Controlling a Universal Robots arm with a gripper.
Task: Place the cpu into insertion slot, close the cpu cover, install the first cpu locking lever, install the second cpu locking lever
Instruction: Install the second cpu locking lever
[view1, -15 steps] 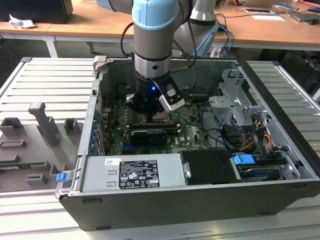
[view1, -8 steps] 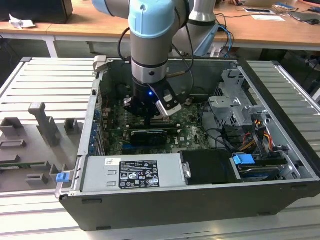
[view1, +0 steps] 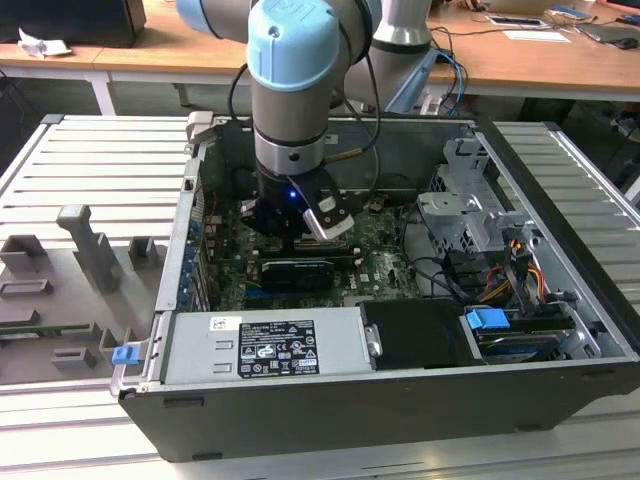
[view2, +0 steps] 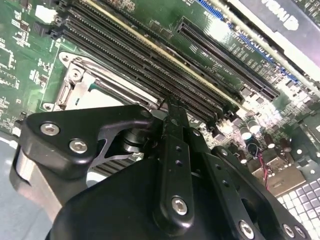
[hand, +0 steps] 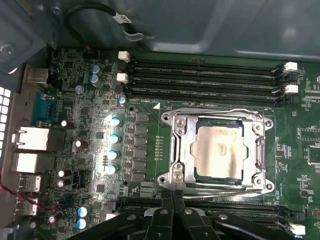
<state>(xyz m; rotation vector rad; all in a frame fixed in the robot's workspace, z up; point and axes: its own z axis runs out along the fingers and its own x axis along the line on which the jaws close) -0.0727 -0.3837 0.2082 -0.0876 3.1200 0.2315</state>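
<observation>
The arm reached down into an open computer case that lay on a slatted metal table, its gripper low over the green motherboard in the exterior view. In the first wrist view, the cpu lay flat in the insertion slot, its pale silver-beige face showing through the central window of the cpu cover, which was folded down over the socket. Thin metal locking levers ran along the edges of the cover frame and appeared to lie flat against it. The gripper stood just beside the socket edge nearest the camera, its black fingers pressed together with no gap between the tips and nothing clamped between them. In the second wrist view the same closed fingertips met at the border between the socket frame and the long black memory slots; whether the tips touched the frame or a lever could not be told. Further memory slots lay on the far side of the socket in the first wrist view, and a row of silver capacitors stood beside it. In the exterior view, a grey power supply with a label occupied the near wall of the case, and drive bays with a blue tab sat towards the exterior view's right.
</observation>
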